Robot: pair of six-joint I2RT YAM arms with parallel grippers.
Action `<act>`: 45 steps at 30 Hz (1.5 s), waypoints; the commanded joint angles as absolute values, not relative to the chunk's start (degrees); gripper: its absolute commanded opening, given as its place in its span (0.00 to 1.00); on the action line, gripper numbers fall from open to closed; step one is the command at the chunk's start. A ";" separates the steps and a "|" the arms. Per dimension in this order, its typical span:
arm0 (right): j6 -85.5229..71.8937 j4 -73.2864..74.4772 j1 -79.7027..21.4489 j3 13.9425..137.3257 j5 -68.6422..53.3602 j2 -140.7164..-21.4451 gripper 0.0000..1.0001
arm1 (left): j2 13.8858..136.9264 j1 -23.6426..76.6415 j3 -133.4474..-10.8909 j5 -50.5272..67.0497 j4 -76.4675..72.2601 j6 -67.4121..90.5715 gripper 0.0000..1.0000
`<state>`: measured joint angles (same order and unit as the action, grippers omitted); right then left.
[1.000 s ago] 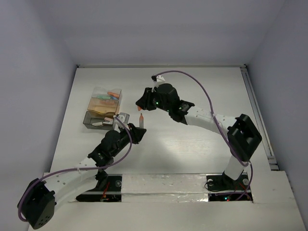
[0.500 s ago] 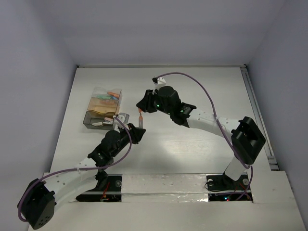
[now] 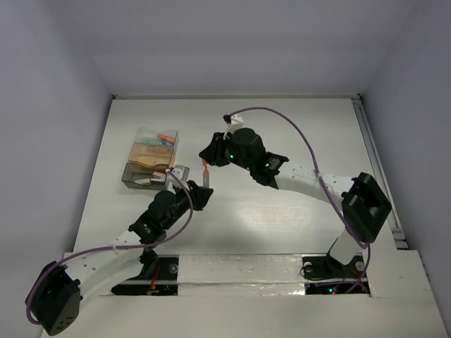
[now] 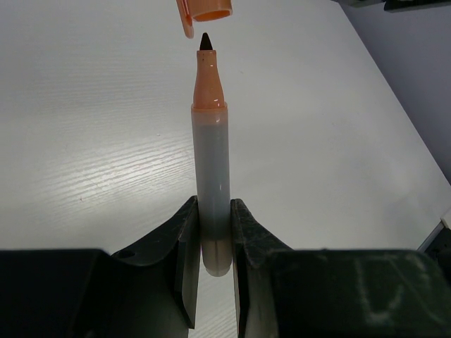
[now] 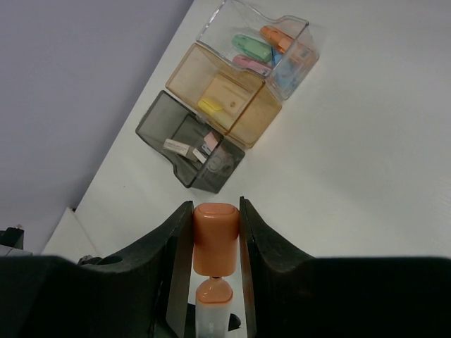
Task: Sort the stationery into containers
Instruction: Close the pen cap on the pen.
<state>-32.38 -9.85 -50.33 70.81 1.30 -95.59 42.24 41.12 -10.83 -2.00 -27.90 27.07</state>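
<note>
While the pen (image 4: 211, 162) is uncapped, the main hazard is a missed seating. The cap (image 5: 215, 239) hangs just clear of the tip, and any sideways offset between the two arms would drive the cap's rim onto the tip. That could bend it or lever the pen out of its hold.

Nearest the bases, the left gripper (image 4: 213, 211) is closed almost fully on the grey barrel, close to its tail end. The long free length gives any push plenty of leverage.

The pen is held above the table (image 3: 282, 211), near its middle. Its long axis runs straight out along the fingers, and the orange tip points away from the left wrist toward the cap.

Beyond it, the right gripper (image 5: 215, 211) is clamped narrowly on the orange cap, whose open mouth faces the tip, roughly in line.

Farthest, at the left, stand the containers (image 5: 184, 69): clear, tan and grey boxes touching in a row, already holding pieces (image 5: 254, 48). The pen is not yet sorted.
</note>
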 commanded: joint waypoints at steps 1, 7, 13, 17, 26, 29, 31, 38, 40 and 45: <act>-31.73 -13.88 -51.32 70.22 2.29 -94.39 0.06 | 41.40 40.96 -11.60 -2.20 -29.80 26.37 0.00; -31.73 -14.41 -51.33 69.79 2.29 -94.75 0.06 | 40.96 40.96 -11.60 -2.55 -29.62 26.37 0.00; -32.17 -14.76 -51.86 69.26 1.76 -95.01 0.06 | 40.69 40.96 -11.60 -2.90 -29.44 26.46 0.00; -32.26 -15.03 -52.38 68.64 2.29 -95.45 0.06 | 39.99 40.96 -11.51 -3.16 -29.18 26.72 0.00; -32.96 -18.98 -52.90 64.78 2.37 -94.48 0.06 | 38.76 40.96 -11.51 -3.69 -28.65 27.24 0.00; -34.10 -22.84 -52.91 61.63 2.02 -93.61 0.06 | 37.71 40.96 -12.04 -3.43 -27.95 27.94 0.00; -35.24 -26.26 -53.52 60.12 1.58 -93.17 0.06 | 36.83 40.96 -12.39 -3.16 -27.60 28.30 0.00; -37.18 -33.48 -54.05 55.55 0.44 -91.23 0.06 | 32.26 40.96 -13.27 -3.25 -25.66 29.71 0.00; -37.70 -35.06 -54.05 54.67 0.35 -90.71 0.06 | 31.91 40.96 -13.36 -3.08 -25.58 30.14 0.00; -40.42 -37.70 -54.05 53.09 -2.46 -89.21 0.06 | 32.17 40.96 -13.18 -2.72 -26.45 30.41 0.00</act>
<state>-38.26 -33.21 -53.25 54.35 0.23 -91.50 32.64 41.17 -10.85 -1.65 -21.34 29.63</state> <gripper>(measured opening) 0.341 0.153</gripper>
